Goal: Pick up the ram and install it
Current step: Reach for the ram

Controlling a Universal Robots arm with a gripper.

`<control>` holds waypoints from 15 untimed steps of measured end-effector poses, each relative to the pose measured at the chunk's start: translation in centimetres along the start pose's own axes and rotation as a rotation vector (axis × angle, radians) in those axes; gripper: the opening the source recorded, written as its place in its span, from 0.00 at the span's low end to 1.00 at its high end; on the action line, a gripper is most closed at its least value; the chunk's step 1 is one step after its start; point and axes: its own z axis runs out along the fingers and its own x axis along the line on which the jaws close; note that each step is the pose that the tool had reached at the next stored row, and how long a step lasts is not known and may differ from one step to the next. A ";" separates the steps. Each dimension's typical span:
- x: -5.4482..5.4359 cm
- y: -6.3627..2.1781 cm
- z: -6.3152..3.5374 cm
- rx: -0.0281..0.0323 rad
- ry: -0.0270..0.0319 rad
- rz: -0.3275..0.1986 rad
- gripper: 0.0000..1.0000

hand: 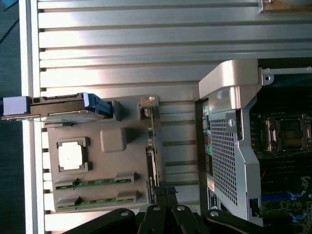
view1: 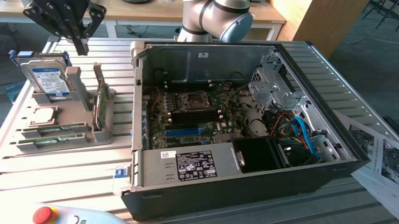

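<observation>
Claw (view1: 81, 50) hangs high at the exterior view's left, above the far end of the gray holder (view1: 93, 137). Its fingers are pressed together, pinching nothing.

We see one ram stick (view1: 53, 128) standing on its long edge in a slot at the holder's near left corner. A second ram stick (view1: 48, 139) stands parallel just nearer, both well apart from the claw.

Hard drive (view1: 50, 79) stands upright at the holder's far end. Its label is blue and white, the print too small for us to read. The power supply (view1: 187, 165) inside the open computer case (view1: 249, 186) carries a black label with white marks, also unreadable.

In the wrist view, looking down on the slatted worktop (hand: 122, 48), both ram sticks (hand: 92, 183) run side by side beside the square processor chip (hand: 71, 156). The claw (hand: 165, 191) sits over the holder's edge, by the green card (hand: 153, 141) standing on edge.

The exterior view gives us the motherboard (view1: 187, 112), a red button (view1: 44, 214) near left and printed papers (view1: 377, 158) at right.
</observation>
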 end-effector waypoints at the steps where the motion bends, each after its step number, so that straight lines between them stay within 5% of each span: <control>1: 0.2 -0.01 0.00 0.0000 0.0000 0.000 0.10; 15: 2.4 -0.09 -0.06 0.0000 0.0000 0.000 0.10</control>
